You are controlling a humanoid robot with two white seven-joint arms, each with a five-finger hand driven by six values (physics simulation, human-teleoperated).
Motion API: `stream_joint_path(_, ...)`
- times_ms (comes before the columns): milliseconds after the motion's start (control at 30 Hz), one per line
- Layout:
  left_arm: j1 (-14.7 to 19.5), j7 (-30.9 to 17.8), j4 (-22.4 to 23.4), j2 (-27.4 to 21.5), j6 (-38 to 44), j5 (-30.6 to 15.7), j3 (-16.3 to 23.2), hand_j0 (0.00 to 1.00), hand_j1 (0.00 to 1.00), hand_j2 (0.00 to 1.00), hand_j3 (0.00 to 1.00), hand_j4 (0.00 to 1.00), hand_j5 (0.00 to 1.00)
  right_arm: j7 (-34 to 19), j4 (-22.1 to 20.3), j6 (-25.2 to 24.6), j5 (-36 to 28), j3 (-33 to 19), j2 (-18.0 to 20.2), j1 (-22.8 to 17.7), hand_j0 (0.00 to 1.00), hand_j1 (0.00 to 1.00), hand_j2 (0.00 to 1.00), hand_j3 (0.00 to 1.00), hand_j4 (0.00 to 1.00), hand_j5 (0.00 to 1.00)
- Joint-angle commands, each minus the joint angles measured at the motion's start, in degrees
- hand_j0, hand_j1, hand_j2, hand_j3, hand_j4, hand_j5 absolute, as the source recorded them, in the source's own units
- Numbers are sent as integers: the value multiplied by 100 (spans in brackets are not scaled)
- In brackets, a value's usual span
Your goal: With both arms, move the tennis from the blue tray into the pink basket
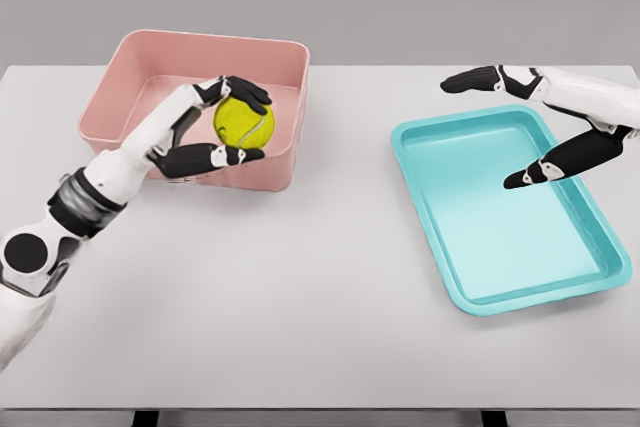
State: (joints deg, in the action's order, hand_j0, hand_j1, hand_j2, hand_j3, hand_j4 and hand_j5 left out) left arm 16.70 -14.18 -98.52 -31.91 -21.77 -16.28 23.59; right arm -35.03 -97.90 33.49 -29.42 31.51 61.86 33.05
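Left hand (205,127) over pink basket (140,72), yellow tennis ball (243,122) pinched between fingers above and thumb below. Right hand (545,127) spread, empty, above blue tray (480,302).

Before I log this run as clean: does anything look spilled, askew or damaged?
Nothing stands out. The left hand holds the tennis ball over the pink basket, which sits upright. The blue tray lies flat and slightly angled on the table, with the right hand open above it.
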Motion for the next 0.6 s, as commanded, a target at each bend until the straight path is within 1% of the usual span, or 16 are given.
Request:
stream_joint_path(0,9,3,141,79,199,-33,-39,49,49,49,49,49,49,3,7,-18,-46,-4,1,0,100,100,100,100,100,100)
stream_joint_path(33,17,3,167,79,260,-33,-56,49,49,49,49,49,49,3,7,-18,-46,-4,1,0,100,100,100,100,100,100)
stream_joint_path(100,176,3,369,202,480,-24,-91,49,49,49,49,49,49,3,-1,-18,-46,-4,10,0,100,100,100,100,100,100)
stream_joint_path(167,255,3,536,211,577,-24,-83,49,49,49,49,49,49,3,-1,-18,-46,-4,10,0,100,100,100,100,100,100)
stream_joint_path(267,439,3,817,404,709,-16,-74,49,49,49,49,49,49,3,-1,-53,-46,-4,1,0,100,100,100,100,100,100)
stream_joint_path(333,501,3,1002,413,735,-7,-74,49,49,49,49,49,49,3,-1,-62,-46,-4,1,0,100,100,100,100,100,100)
stream_joint_path(400,624,3,1195,545,735,2,-65,49,49,49,49,49,49,3,-1,-62,-46,-4,1,0,100,100,100,100,100,100)
stream_joint_path(533,747,3,1371,589,893,11,-56,49,49,49,49,49,49,3,-1,-62,-46,5,1,0,100,100,100,100,100,100)
stream_joint_path(567,817,-6,1494,633,902,11,-47,49,49,49,49,49,49,3,-1,-62,-46,-4,1,0,100,100,100,100,100,100)
